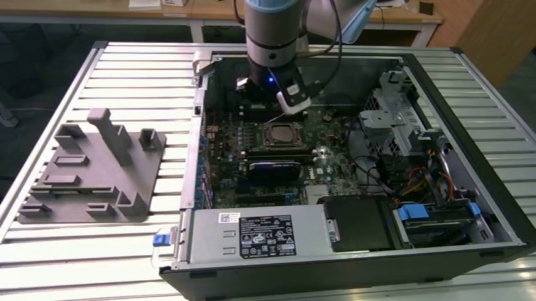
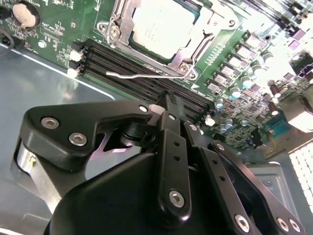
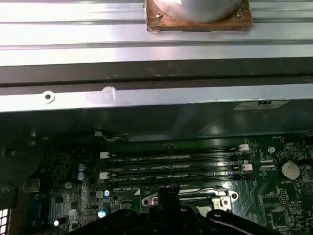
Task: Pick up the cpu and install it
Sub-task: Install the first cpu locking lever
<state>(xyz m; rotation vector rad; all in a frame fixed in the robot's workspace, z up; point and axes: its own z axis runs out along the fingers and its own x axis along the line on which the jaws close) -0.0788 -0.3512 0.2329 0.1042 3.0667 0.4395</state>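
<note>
Hovering inside the open computer case [image 1: 194, 163] in the exterior view, my gripper [image 1: 293, 108] hangs just past the far edge of the socket, toward the case's back wall. The cpu [image 1: 280, 133] lies flat just beside and below it, while the grey tray [image 1: 92, 169] with its upright posts stands well apart at the exterior view's left on the slatted table [image 1: 125, 69]. In the second wrist view the cpu [image 2: 157, 23] is a smooth, pale metal square seated in the bright steel socket frame [image 2: 205, 36]. It has no long axis, and its edges run parallel to the dark memory slots [image 2: 137, 68] between it and my gripper [image 2: 168, 100]; a thin wire lever [image 2: 146, 76] stands free beside the frame. In the first wrist view my gripper [image 3: 166, 193] looks drawn closed on nothing, its matte black links meeting in one tip above the frame, with the memory slots [image 3: 171, 166] beyond.
</note>
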